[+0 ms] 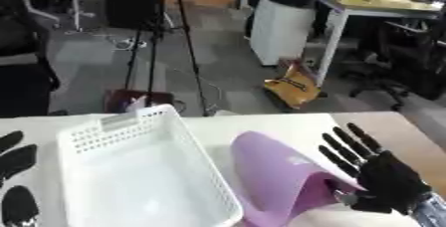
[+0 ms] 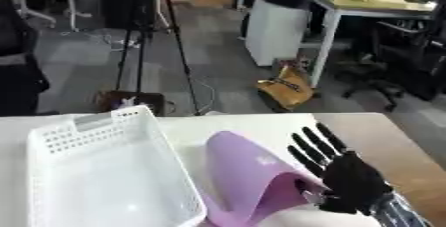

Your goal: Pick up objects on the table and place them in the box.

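A white perforated box (image 1: 139,171) sits empty on the left; a curved purple sheet-like object (image 1: 283,176) arches just right of it.

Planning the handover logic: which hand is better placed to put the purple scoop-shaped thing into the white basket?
Right. The right hand already touches the curved purple plastic object beside the white perforated plastic basket. The left hand rests open at the far-left edge, across the basket.

White table (image 1: 287,124) with a tan strip along its 3 o'clock edge, bearing a white perforated basket (image 1: 139,176) toward 8 o'clock and, just beside it toward 5 o'clock, a curved purple sheet-like object (image 1: 278,176) lying on the surface.
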